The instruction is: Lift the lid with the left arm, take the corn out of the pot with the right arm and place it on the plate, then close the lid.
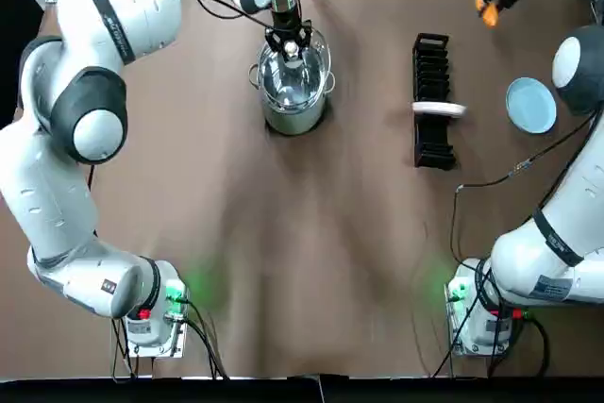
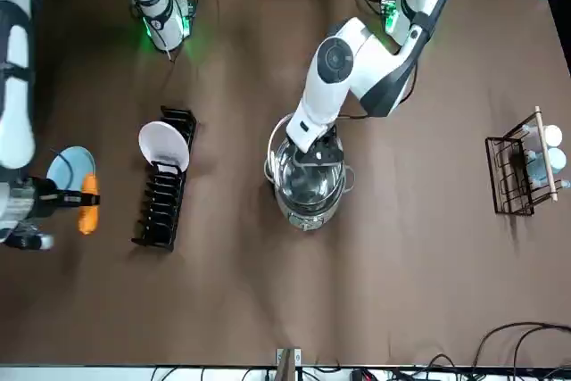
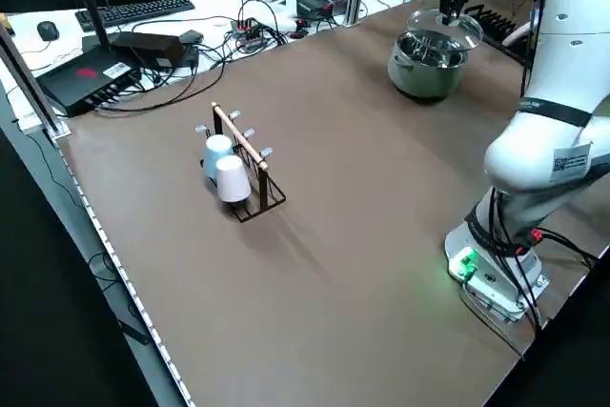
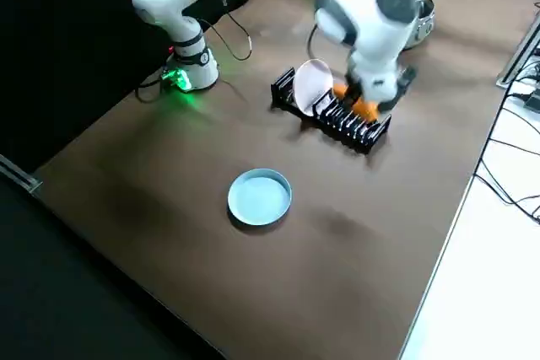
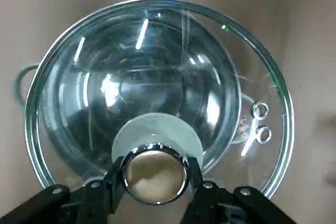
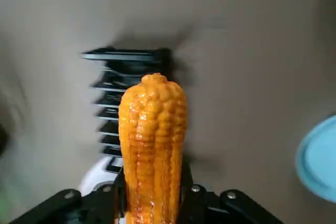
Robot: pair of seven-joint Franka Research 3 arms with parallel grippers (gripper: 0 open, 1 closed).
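Corn (image 6: 152,140): clamped in right gripper (image 6: 152,195), up off the table at far right, near blue plate (image 1: 530,106) but apart from it
Right gripper: pinched tight on one end of the corn
Lid (image 5: 157,66): hanging by its knob (image 5: 154,174) just over pot (image 1: 294,118), far centre
Left gripper (image 5: 154,182): squeezed onto the knob
Rack (image 1: 432,139): black, between pot and plate

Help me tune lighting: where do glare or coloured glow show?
Left wrist view: streaks glare off the lid in the left pincer. Top view: green base lights tint the table. Right wrist view: corn in the right pincer, slight sheen.
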